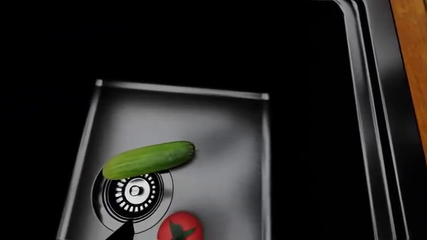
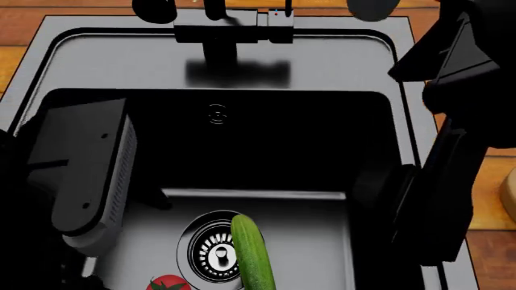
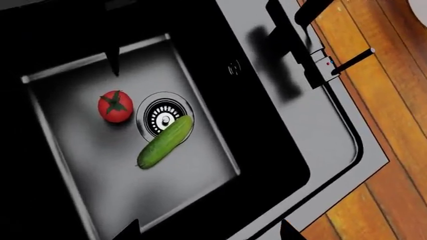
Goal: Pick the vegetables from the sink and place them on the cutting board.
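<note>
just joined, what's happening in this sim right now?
Both arms hang over the sink, and neither holds anything that these views show. The cucumber lies on the basin floor with one end over the drain. The tomato sits beside the drain, apart from the cucumber. Nothing has been picked yet. The gripper fingers barely show, so open or shut is unclear.

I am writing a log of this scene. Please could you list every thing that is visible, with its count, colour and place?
tomato: one, red with green stem, on the sink floor beside the drain
cucumber: one, dark green, on the sink floor, one end lying over the drain
drain: one, round metal, in the sink floor
sink: one, grey steel rim, dark walls, set in the countertop
faucet: one, black, on the rim behind the basin
countertop: one, orange-brown wood planks, around the sink
robot arms: two, black, left arm and right arm over the sink; grippers not clearly shown
</note>
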### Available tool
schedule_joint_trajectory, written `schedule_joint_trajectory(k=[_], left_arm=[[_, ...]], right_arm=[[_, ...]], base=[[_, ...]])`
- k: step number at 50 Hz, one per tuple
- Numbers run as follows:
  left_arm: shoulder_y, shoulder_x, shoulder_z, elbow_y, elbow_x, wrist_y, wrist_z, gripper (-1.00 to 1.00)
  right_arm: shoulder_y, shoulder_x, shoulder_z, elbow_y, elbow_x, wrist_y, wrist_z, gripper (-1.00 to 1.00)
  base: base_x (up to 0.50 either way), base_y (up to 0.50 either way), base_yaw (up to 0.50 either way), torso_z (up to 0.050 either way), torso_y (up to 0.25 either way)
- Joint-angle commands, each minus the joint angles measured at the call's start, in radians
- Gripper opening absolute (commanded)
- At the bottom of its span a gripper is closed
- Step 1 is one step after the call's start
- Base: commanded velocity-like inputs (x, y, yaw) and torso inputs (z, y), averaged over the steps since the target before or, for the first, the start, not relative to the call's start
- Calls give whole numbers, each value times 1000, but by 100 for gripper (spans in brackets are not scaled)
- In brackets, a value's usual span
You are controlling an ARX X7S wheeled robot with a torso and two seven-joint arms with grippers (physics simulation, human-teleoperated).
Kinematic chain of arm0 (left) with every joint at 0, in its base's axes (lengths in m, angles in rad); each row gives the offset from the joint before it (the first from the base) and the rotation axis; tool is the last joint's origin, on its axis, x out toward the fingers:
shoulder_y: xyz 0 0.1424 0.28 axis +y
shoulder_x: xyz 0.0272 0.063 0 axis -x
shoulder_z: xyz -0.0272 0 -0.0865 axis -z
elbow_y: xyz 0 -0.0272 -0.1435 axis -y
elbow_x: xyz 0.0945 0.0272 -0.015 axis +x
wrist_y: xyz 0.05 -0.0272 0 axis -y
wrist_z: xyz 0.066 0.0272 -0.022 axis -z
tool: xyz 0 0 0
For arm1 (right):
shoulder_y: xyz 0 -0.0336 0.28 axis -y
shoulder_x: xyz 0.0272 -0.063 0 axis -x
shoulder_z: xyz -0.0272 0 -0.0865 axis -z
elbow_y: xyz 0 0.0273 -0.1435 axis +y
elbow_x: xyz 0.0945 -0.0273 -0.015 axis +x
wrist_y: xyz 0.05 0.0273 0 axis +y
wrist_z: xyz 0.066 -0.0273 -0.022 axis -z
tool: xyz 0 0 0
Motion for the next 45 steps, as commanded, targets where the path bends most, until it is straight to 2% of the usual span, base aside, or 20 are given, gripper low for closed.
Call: schedule_joint_trajectory(k=[1, 12, 25, 34, 42, 43, 45], left_arm=[[39, 38, -25, -1, 0, 14, -20, 100], [111, 55, -61, 25, -11, -12, -78, 100], [142, 36, -31, 41, -22, -11, -101, 100], [121, -20, 56, 6, 10, 45, -98, 100], [129, -10, 58, 4, 4, 47, -109, 100], [157, -27, 100, -22, 29, 88, -118, 100], [164, -26, 105, -27, 32, 95, -124, 100]], right_arm=[[-12, -12, 30, -10, 38, 1, 34, 100], [-27, -12, 28, -8, 71, -14, 64, 100], [-51, 7, 42, -21, 127, -17, 120, 100], [-64, 21, 46, -29, 159, -25, 154, 100], [-61, 29, 39, -33, 171, -30, 162, 100], [-79, 25, 48, -34, 194, -30, 184, 100], [-79, 23, 47, -31, 199, -31, 189, 100]], base=[[0, 0, 0, 0, 0], [0, 0, 0, 0, 0], [0, 0, 0, 0, 0], [0, 0, 0, 0, 0], [0, 0, 0, 0, 0], [0, 0, 0, 0, 0], [0, 0, 0, 0, 0]])
